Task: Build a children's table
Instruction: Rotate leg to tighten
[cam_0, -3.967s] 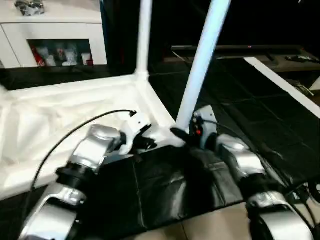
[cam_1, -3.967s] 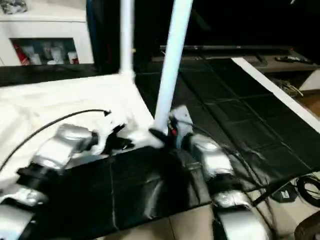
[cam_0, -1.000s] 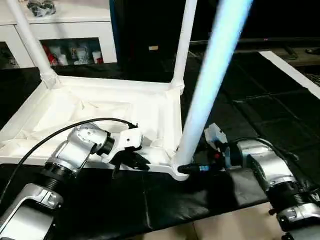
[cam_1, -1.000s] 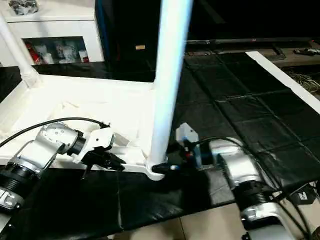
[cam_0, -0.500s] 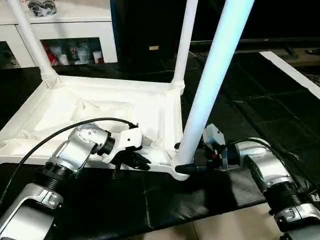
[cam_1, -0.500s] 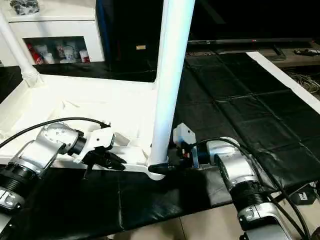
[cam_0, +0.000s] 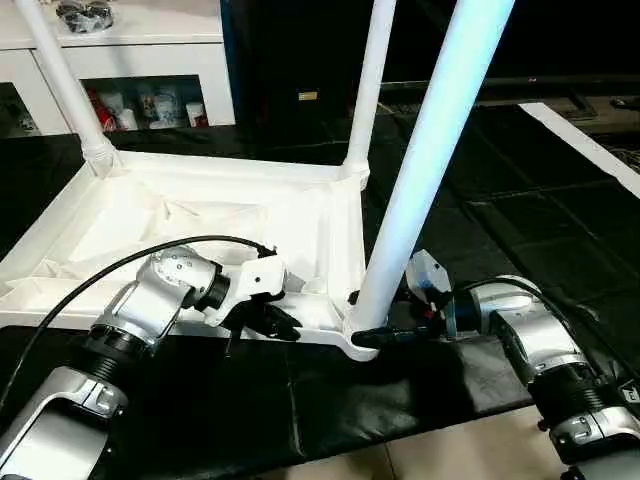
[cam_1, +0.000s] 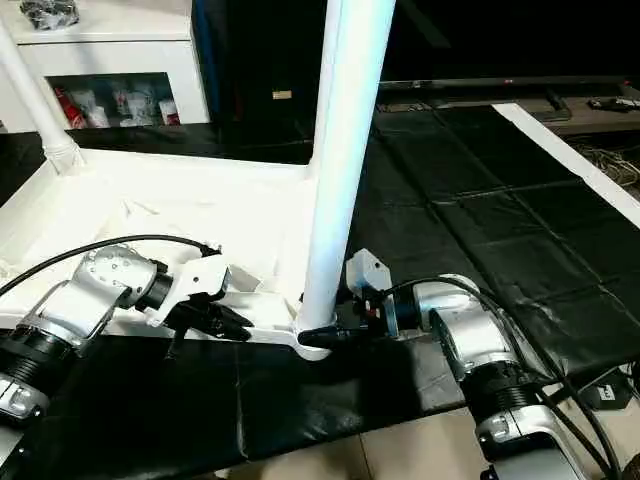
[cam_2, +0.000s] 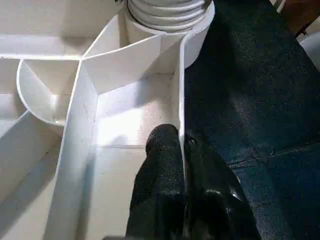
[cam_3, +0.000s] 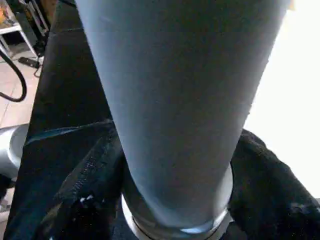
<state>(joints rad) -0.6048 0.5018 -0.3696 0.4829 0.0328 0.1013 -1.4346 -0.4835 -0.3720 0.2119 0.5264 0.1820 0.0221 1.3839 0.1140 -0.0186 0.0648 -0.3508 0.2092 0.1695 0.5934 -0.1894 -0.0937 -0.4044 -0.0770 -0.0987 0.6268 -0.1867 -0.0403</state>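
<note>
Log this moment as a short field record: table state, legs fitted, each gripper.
table: white plastic table top lying upside down on black mat
legs standing: three, near leg in the corner socket
left gripper: shut on the top's near rim wall
right gripper: fingers around the near leg's base
background: white cabinet

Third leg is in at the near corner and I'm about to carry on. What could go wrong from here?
1. The near leg leans. With the right gripper around its base, a nudge may unseat it from the corner socket.
2. The left gripper is shut on the thin rim wall of the upturned tabletop, so pulling may flex it or shift the table.
</note>
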